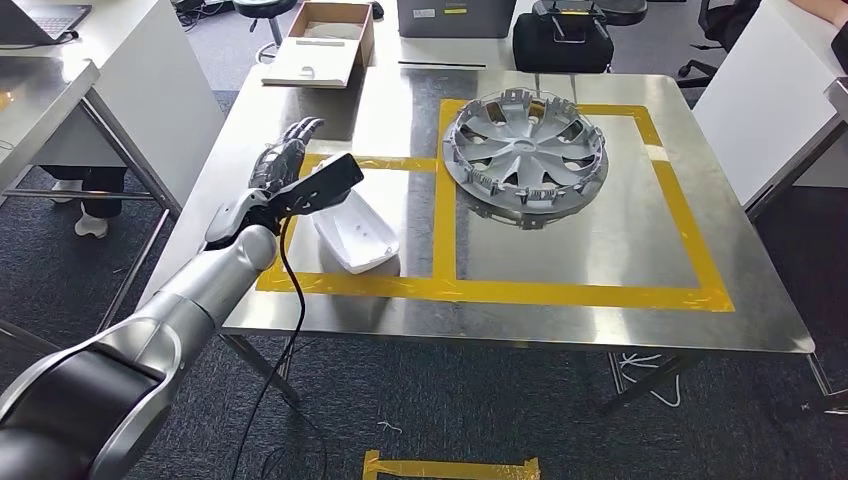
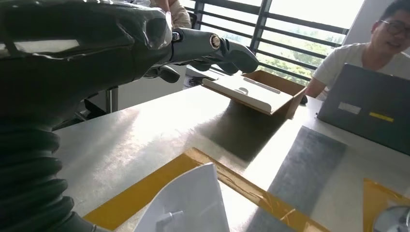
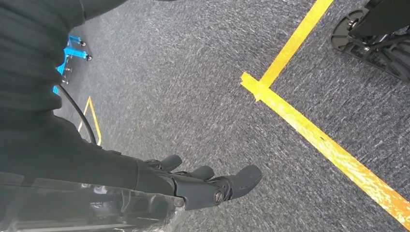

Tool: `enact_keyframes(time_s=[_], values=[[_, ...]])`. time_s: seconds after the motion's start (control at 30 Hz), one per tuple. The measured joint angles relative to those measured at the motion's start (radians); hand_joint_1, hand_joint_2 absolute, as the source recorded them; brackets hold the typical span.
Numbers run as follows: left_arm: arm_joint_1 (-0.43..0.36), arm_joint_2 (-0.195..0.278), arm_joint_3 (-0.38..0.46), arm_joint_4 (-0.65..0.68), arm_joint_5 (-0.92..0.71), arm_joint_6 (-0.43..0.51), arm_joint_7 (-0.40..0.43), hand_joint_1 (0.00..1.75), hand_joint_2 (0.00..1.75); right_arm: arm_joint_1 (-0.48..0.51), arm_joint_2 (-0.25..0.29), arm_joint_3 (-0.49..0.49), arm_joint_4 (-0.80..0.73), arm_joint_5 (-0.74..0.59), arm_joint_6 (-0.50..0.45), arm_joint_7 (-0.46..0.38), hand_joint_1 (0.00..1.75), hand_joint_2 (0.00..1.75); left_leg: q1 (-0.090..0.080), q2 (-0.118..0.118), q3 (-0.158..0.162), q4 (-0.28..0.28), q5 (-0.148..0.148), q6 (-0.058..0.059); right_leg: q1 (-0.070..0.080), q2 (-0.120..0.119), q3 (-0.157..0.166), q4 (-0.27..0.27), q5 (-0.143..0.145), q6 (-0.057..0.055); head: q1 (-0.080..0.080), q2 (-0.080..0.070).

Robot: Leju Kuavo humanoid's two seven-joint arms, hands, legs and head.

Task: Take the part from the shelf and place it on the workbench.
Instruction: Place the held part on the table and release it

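The white plastic part (image 1: 357, 232) lies on the steel workbench (image 1: 600, 230), inside the left square of yellow tape. My left hand (image 1: 283, 160) hovers just past the part's far left end, fingers stretched out and apart, holding nothing. In the left wrist view the part's pointed white end (image 2: 186, 205) lies below that hand (image 2: 145, 43), apart from it. My right hand (image 3: 193, 186) hangs over the grey carpet with its fingers loosely extended and nothing in them.
A silver hubcap (image 1: 525, 150) lies in the right taped square. An open cardboard box (image 1: 325, 40) sits at the bench's far left corner, with a black bag (image 1: 562, 40) behind the far edge. A person (image 2: 358, 63) sits at a laptop (image 2: 367, 106).
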Motion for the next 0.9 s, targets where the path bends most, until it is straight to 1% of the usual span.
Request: enact_keyframes(time_s=[0.1, 0.2, 0.3, 0.37, 0.5, 0.8, 0.83, 0.9], values=[[-0.007, 0.037, 0.039, -0.009, -0.002, 0.041, 0.047, 0.0, 0.0, 0.004, 0.005, -0.01, 0.004, -0.005, 0.003, 0.0, 0.0, 1.75, 0.0, 0.0, 0.0, 0.0, 0.0, 0.0, 0.0, 0.0, 0.0, 0.0, 0.0, 0.0, 0.0, 0.0], [-0.008, 0.101, 0.08, -0.029, -0.005, 0.09, 0.089, 0.0, 0.0, 0.012, 0.014, -0.018, 0.01, -0.008, 0.017, -0.003, 0.0, 1.75, 0.001, 0.002, 0.001, -0.001, 0.0, 0.0, 0.0, 0.002, 0.0, 0.0, 0.0, 0.0, 0.0, 0.0], [-0.004, 0.167, 0.135, -0.061, -0.006, 0.102, 0.1, 0.0, 0.0, 0.02, 0.024, -0.021, 0.019, -0.002, 0.026, -0.005, 0.0, 1.75, 0.001, 0.004, 0.001, -0.002, 0.0, 0.0, 0.0, 0.003, -0.001, 0.0, 0.0, 0.0, 0.0, 0.0], [0.0, 0.194, 0.163, -0.077, -0.009, 0.102, 0.101, 0.0, 0.0, 0.021, 0.029, -0.022, 0.023, 0.002, 0.028, -0.006, 0.0, 1.75, 0.001, 0.002, 0.001, -0.002, 0.0, 0.0, 0.0, 0.001, -0.001, 0.0, 0.0, 0.0, 0.0, 0.0], [0.009, 0.217, 0.186, -0.096, -0.014, 0.104, 0.102, 0.0, 0.0, 0.018, 0.034, -0.023, 0.026, 0.003, 0.03, -0.006, 0.0, 1.75, 0.0, 0.0, 0.001, -0.002, 0.0, 0.0, 0.0, 0.0, 0.001, -0.001, 0.0, 0.0, 0.0, 0.0], [0.018, 0.227, 0.202, -0.11, -0.017, 0.114, 0.113, 0.0, 0.0, 0.018, 0.038, -0.023, 0.03, 0.005, 0.035, -0.007, 0.0, 1.75, 0.0, 0.0, 0.001, -0.002, 0.001, 0.0, 0.0, 0.0, 0.002, -0.003, 0.001, 0.001, 0.0, 0.0], [0.02, 0.231, 0.206, -0.112, -0.014, 0.12, 0.117, 0.0, 0.0, 0.018, 0.039, -0.023, 0.03, 0.006, 0.039, -0.008, 0.0, 1.75, 0.0, 0.001, 0.001, -0.002, 0.001, 0.0, 0.0, 0.001, 0.002, -0.003, 0.001, 0.001, 0.0, 0.0], [0.029, 0.254, 0.224, -0.121, 0.005, 0.138, 0.125, 0.0, 0.0, 0.017, 0.039, -0.023, 0.03, 0.005, 0.051, -0.011, 0.0, 1.75, 0.0, 0.004, 0.001, -0.003, 0.0, 0.0, 0.0, 0.003, 0.002, -0.003, 0.001, 0.001, 0.0, 0.0]])
